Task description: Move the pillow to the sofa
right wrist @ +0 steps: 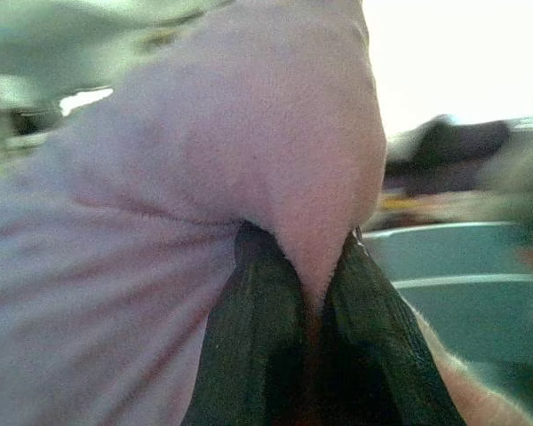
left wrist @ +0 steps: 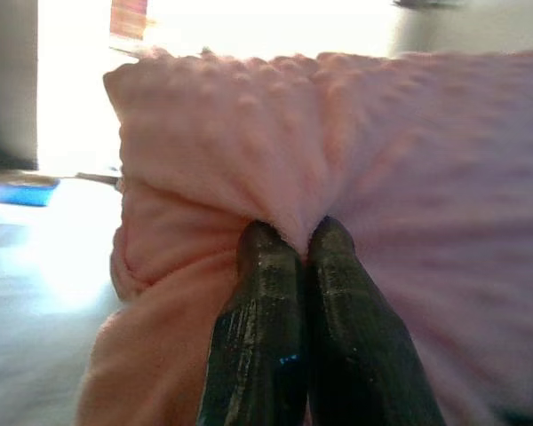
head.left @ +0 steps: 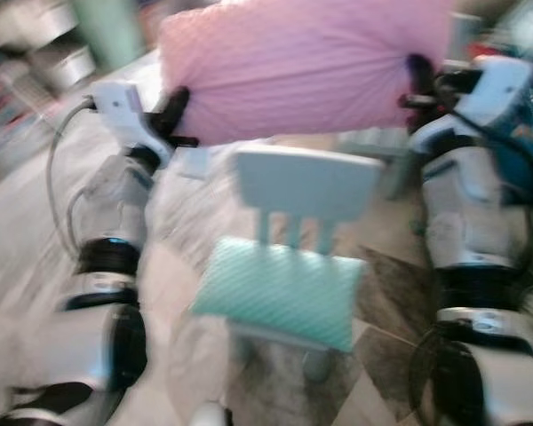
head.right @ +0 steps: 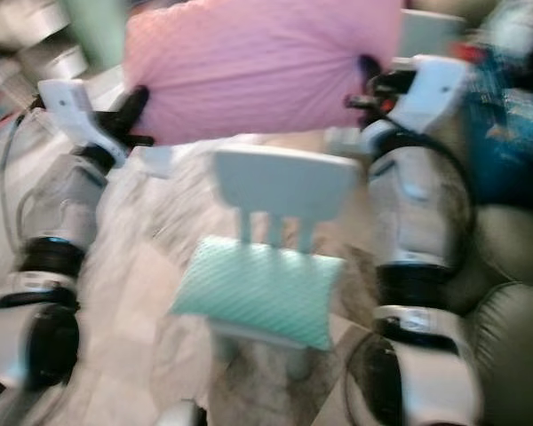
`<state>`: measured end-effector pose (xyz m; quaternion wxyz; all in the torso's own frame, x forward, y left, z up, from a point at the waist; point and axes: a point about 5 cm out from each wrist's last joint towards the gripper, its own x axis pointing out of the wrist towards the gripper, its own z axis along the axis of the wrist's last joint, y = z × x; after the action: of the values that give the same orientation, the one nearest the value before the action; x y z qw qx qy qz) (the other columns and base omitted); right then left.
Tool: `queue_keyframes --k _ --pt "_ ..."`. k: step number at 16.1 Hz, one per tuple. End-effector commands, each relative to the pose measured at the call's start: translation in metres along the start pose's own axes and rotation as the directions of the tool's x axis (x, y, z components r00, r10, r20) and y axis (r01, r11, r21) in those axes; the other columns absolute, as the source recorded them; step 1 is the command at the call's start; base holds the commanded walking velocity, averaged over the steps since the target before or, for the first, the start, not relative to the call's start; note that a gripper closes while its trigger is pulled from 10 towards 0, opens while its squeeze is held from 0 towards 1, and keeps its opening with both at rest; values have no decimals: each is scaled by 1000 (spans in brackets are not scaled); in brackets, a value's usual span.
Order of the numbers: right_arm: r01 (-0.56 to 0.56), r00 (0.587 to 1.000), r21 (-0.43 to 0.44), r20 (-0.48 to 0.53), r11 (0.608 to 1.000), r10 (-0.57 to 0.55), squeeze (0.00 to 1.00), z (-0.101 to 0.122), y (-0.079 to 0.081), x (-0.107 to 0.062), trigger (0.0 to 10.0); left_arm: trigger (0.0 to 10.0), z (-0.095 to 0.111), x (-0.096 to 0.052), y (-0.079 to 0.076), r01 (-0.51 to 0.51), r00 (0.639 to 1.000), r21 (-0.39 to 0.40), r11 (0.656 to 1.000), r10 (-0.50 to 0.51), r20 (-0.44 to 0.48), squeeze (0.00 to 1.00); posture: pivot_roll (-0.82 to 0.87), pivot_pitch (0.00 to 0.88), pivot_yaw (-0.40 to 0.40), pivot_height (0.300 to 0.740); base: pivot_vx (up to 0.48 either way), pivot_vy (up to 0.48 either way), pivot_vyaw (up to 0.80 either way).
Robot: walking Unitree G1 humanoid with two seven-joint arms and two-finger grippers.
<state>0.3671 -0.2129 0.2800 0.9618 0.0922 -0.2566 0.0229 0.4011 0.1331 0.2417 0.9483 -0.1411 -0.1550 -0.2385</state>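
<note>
From my remote station, I saw the pink pillow (head.left: 302, 67) held aloft between both arms, stretched across the head views and blurred by motion. The left gripper (left wrist: 304, 241) had its two black fingers (left wrist: 262, 328) pinched tight on a fold of fabric at the pillow's left end, and the right gripper (right wrist: 313, 257) was clamped the same way on a bunched corner at the right end. The pillow hung above a small pale chair (head.left: 306, 191), well clear of it, with a mint-green cushion (head.left: 280, 293) lying on the chair's seat. The chair stood on a patterned tile floor. A dark olive sofa (head.right: 506, 266) edged the right side of the right eye view.
</note>
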Motion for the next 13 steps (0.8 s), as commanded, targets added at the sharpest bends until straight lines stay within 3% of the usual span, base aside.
queue_keyframes --k 1,5,8,10,13 --pt "-43 998 26 56 999 41 0 9 17 5 0 0 13 -8 18 -42 999 28 999 41 25 0 -93 3 45 740 0 0 0" --pt "-53 996 -44 76 998 56 0 15 14 -6 0 0 -1 -6 -3 37 999 -31 999 -36 20 0 -113 0 51 740 0 0 0" --pt "-84 996 -131 20 988 87 0 12 1 -22 0 0 -10 -5 -11 57 998 -68 996 -58 -7 0 -155 0 61 740 0 0 0" --pt "-63 998 -222 -22 973 59 0 12 -14 -39 0 0 -22 -9 -21 104 993 -94 990 -109 -45 0 -177 0 70 740 0 0 0" --pt "-2 1000 -267 -25 964 -5 0 15 -25 -51 0 0 -30 -13 -31 148 985 -110 983 -156 -72 0 -208 0 79 740 0 0 0"
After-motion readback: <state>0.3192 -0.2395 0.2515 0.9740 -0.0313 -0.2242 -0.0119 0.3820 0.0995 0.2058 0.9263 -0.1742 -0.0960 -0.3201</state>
